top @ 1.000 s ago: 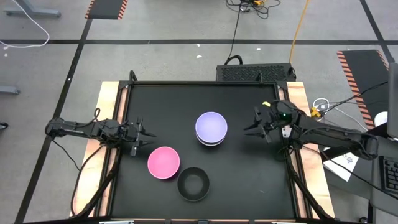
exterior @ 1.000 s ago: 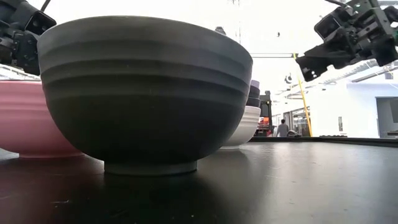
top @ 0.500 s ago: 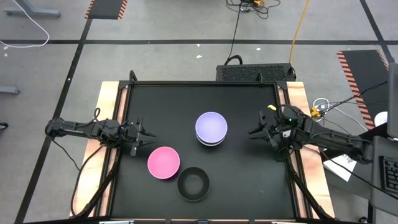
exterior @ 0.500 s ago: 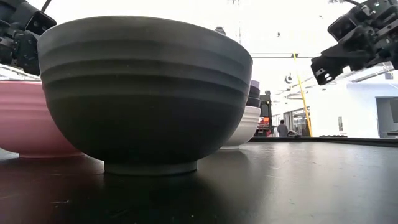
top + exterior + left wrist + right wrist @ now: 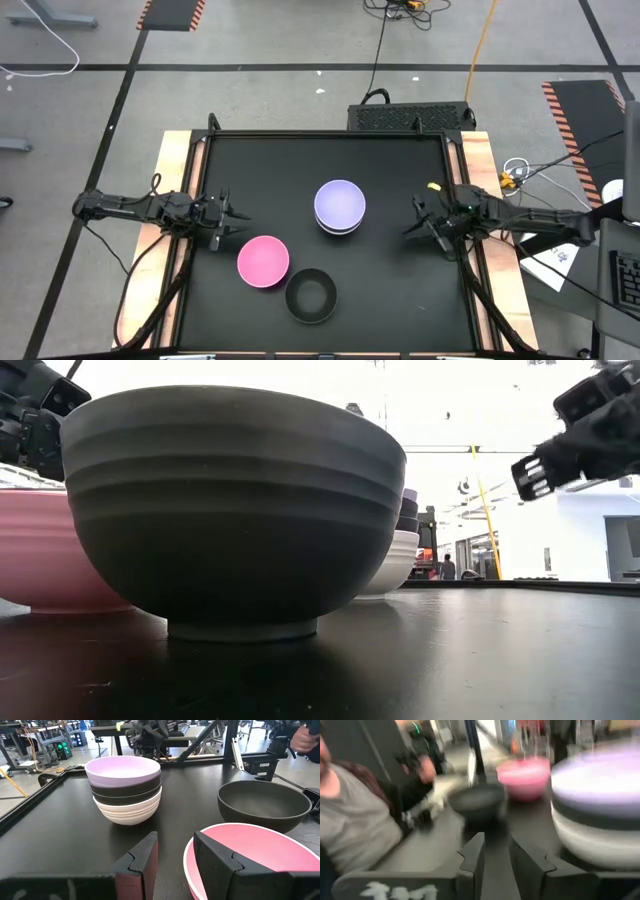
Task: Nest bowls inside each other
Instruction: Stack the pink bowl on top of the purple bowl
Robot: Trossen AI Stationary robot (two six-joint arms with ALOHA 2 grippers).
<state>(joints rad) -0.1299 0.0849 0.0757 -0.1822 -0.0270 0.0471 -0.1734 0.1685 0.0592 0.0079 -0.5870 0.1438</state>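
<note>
Standing near the middle of the black table (image 5: 250, 160), the stack (image 5: 340, 207) is the biggest thing in play: a white bowl (image 5: 128, 810) at the bottom, a black bowl (image 5: 126, 791) nested in it, and a purple bowl (image 5: 123, 770) on top, probably serving as the base the rest will join. There may be a second black bowl in that dark band, but the seam is hard to make out. At about seven o'clock from the stack sits the pink bowl (image 5: 263, 260), empty and upright; just beside it, toward five o'clock, the loose black bowl (image 5: 311, 295) is also empty. The left gripper (image 5: 228, 221) hovers at the pink bowl's ten o'clock, fingers slightly parted and holding nothing, well placed to take its rim. The right gripper (image 5: 417, 217) hangs at the stack's three o'clock, narrowly open and empty.
</note>
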